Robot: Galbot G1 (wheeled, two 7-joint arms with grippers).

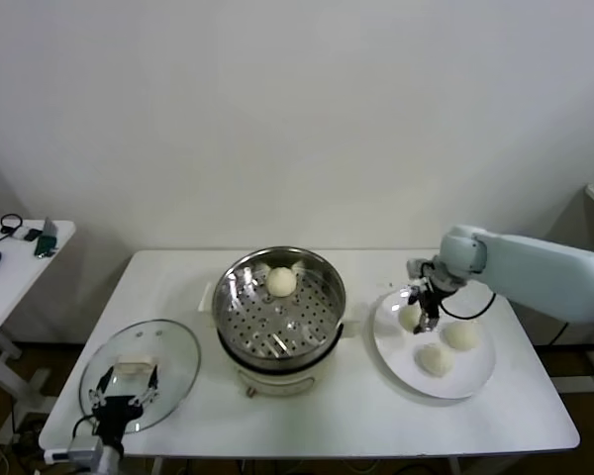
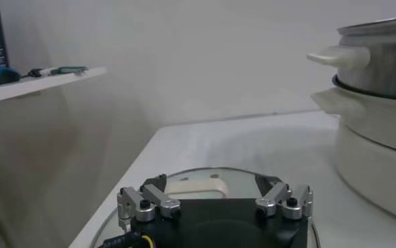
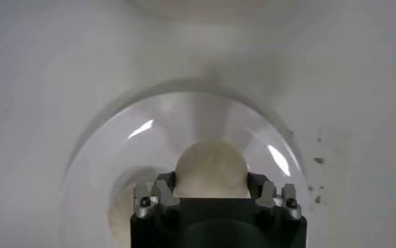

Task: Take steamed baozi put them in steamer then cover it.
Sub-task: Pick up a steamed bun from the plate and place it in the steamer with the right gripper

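**Right arm raised above the plate, jaws around a bun**

The long white table (image 1: 317,421) carries everything, and a smaller side table (image 1: 10,272) stands off to the robot's left with some small gear on it. In the middle of the table sits the steamer (image 1: 279,309), its shiny perforated basket resting on the white pot base, uncovered. One steamed baozi (image 1: 282,281) lies inside it, toward the far wall of the basket.

To the steamer's left, near the front edge, the cover (image 1: 139,374) lies flat on the table, glass dome up, with its cream handle showing in the middle. The left gripper (image 1: 122,402) hangs just at the near edge of the cover, jaws spread wide and holding nothing; from its wrist camera the left gripper (image 2: 215,202) has the handle straight ahead between the two jaw tips.

To the steamer's right is a flat white plate (image 1: 472,381) with buns on it. Two lie free, one (image 1: 462,334) toward the far right and one (image 1: 435,359) nearer the front. The right gripper (image 1: 422,315) reaches down over the plate's far left part, its jaws partly closed and set on either side of a third bun (image 3: 211,168), which shows round and pale between the jaw tips of the right gripper (image 3: 215,195). I can't tell whether it has left the plate.
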